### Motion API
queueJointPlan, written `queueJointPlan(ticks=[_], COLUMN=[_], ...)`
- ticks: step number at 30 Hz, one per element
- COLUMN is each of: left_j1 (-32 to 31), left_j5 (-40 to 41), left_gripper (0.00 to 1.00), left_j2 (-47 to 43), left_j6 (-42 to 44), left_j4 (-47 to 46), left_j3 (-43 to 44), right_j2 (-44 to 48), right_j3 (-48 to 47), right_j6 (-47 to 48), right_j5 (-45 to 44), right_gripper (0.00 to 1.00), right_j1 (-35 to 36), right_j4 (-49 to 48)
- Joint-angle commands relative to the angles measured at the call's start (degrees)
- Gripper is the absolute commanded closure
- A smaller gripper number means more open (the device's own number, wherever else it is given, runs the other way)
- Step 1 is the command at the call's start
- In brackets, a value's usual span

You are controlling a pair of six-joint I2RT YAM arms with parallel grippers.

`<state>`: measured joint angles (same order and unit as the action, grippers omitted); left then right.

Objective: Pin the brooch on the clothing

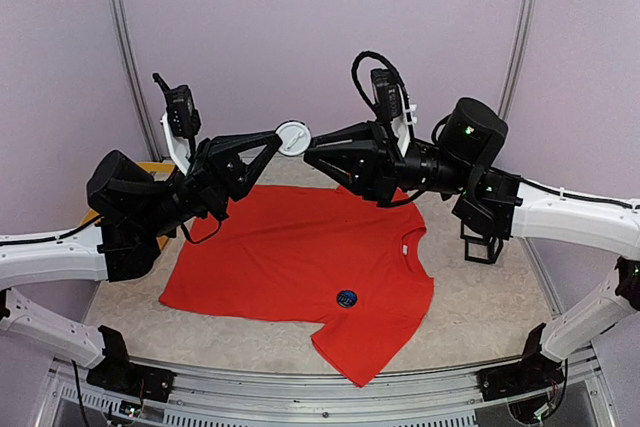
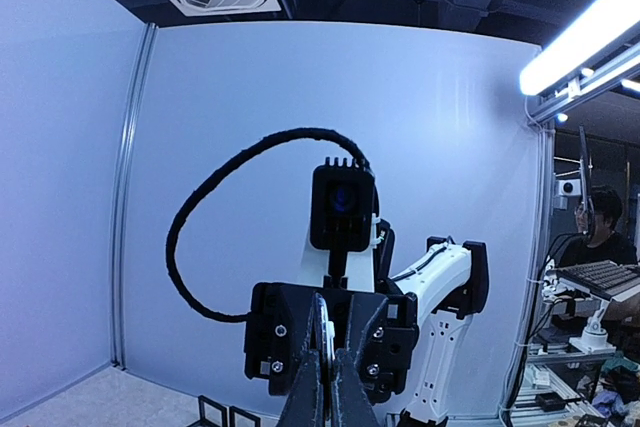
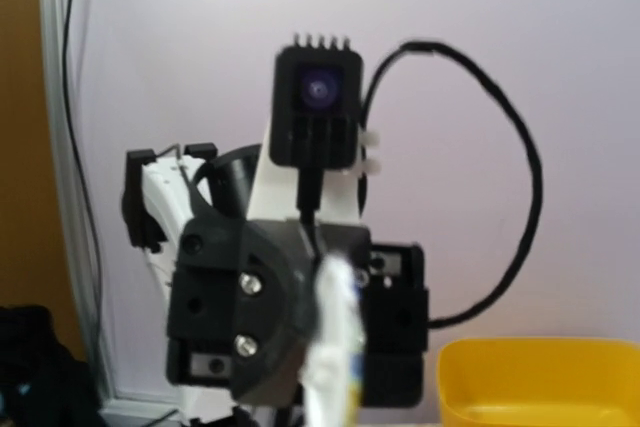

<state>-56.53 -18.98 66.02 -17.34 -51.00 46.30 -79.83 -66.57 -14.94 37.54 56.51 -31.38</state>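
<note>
The red T-shirt (image 1: 290,257) lies flat on the table. Both arms are raised above its far edge and meet tip to tip. My left gripper (image 1: 279,136) is shut on a white round brooch (image 1: 293,137). In the left wrist view the brooch shows edge-on (image 2: 339,332) between my left fingers (image 2: 310,392). My right gripper (image 1: 306,152) touches the brooch's other rim. In the right wrist view the brooch is a white blur (image 3: 335,347) that hides my right fingers, so their grip cannot be told. A small dark blue round badge (image 1: 347,298) lies on the shirt's chest.
A yellow bin (image 1: 150,167) stands at the left behind my left arm and shows in the right wrist view (image 3: 540,377). A black frame stand (image 1: 485,245) sits on the table right of the shirt. Walls and rails enclose the table.
</note>
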Motion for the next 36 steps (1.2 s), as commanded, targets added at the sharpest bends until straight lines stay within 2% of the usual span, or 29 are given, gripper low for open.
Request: queueJointPlan(ticks=[1,10,12,14,19,20,21,22,23,24,27,29,31,36], left_j1=[0.4,0.5,0.5,0.5,0.8,1.2,1.9,2.7,3.5,4.2,5.3,5.2,4.9,3.0], left_j5=[-0.1,-1.5,-1.5,-1.6,-0.7,-0.2,-0.5,-0.8,-1.1,-1.2,-1.9,-5.0,-9.3,-9.3], left_gripper=[1.00,1.00,1.00,1.00,1.00,0.97,0.79,0.56,0.44,0.38,0.32,0.32,0.32,0.32], left_j2=[-0.8,-0.4,-0.2,-0.2,-0.4,-0.6,-0.8,-1.3,-1.7,-2.2,-2.5,-1.3,0.0,3.7], left_j6=[1.3,3.1,3.3,3.3,3.4,3.3,3.7,4.7,6.4,9.2,17.5,23.1,26.8,29.7], left_j4=[-0.6,1.8,2.3,2.1,3.9,5.7,8.2,12.5,18.2,25.1,46.6,57.4,65.1,72.6], left_j3=[-0.5,0.3,0.6,0.5,1.2,1.7,2.4,3.9,5.9,8.4,17.4,22.1,24.9,29.9], right_j2=[-1.0,-1.7,-1.9,-2.1,-1.1,-0.7,-0.1,0.5,1.2,1.8,2.8,2.9,2.8,2.7], right_j3=[-2.3,-4.3,-4.5,-4.9,-5.2,-5.6,-6.4,-7.9,-9.8,-12.1,-18.3,-20.5,-21.6,-23.1], right_j6=[-0.3,-0.6,-0.5,-0.1,2.0,3.3,6.1,9.0,12.5,16.9,26.9,28.3,28.4,28.0], right_j5=[1.0,0.7,0.5,0.8,1.0,1.0,0.9,1.0,1.4,1.4,-1.6,-3.8,-4.4,-6.7], right_gripper=[0.85,0.84,0.89,1.00,1.00,1.00,1.00,1.00,1.00,1.00,1.00,1.00,1.00,1.00], right_j1=[0.4,0.5,0.4,0.4,0.2,0.0,-0.4,-1.0,-1.7,-2.1,-2.2,-2.1,-1.9,0.1], right_j4=[0.0,2.4,2.8,3.6,7.3,9.9,14.1,19.1,26.1,34.1,55.2,62.7,65.9,66.7])
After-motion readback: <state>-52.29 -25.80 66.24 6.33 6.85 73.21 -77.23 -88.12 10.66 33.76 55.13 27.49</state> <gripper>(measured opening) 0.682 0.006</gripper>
